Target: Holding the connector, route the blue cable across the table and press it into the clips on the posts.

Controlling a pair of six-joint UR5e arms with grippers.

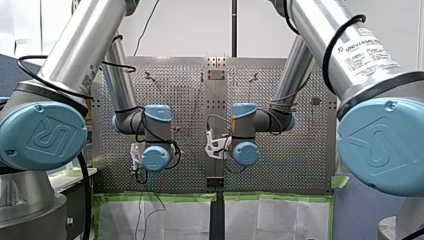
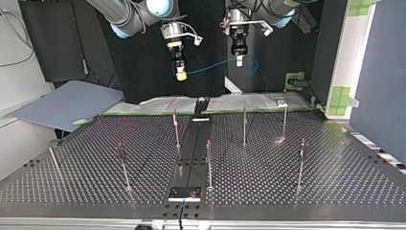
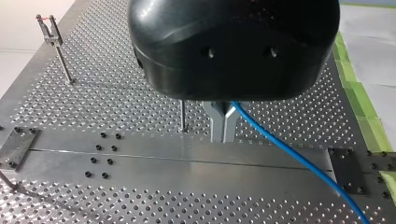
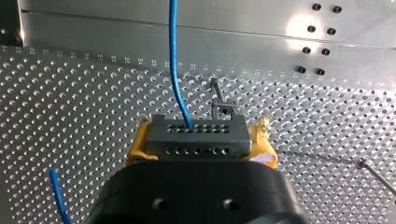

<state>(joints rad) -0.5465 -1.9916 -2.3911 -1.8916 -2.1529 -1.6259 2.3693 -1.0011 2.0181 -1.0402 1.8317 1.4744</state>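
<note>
Right fingers point(image 2: 181, 74): shut on the connector point(image 4: 198, 136), a dark grey block with two rows of holes, clamped between yellow pads point(image 4: 139, 148) on either side. The blue cable point(image 4: 174, 70) leaves the connector's face and runs straight ahead of these fingers, above the perforated counter point(image 4: 70, 93) and across a smooth metal strip point(image 4: 140, 28). A clip post point(image 4: 219, 100) stands just ahead of the connector and just beside the cable; contact cannot be determined. A second thin post point(image 4: 379, 176) shows off to one side, well apart. A further stretch of blue cable appears beside the gripper body.

Left fingers point(image 3: 219, 125): metal, closed together, with the blue cable emerging at them and trailing away to one side above the counter. A slim post point(image 3: 182, 114) stands just beside these fingers on the side away from the cable, its head hidden behind the black gripper body. A far post point(image 3: 51, 33) carrying a clip stands well apart. Black screw heads point(image 3: 105, 149) dot the strip ahead of the fingers. Green tape point(image 3: 357, 88) lines the counter's border on the cable side.

In the top view both sets of fingers hang near each other above the counter's far edge, the cable slung between them, every post standing below them
</note>
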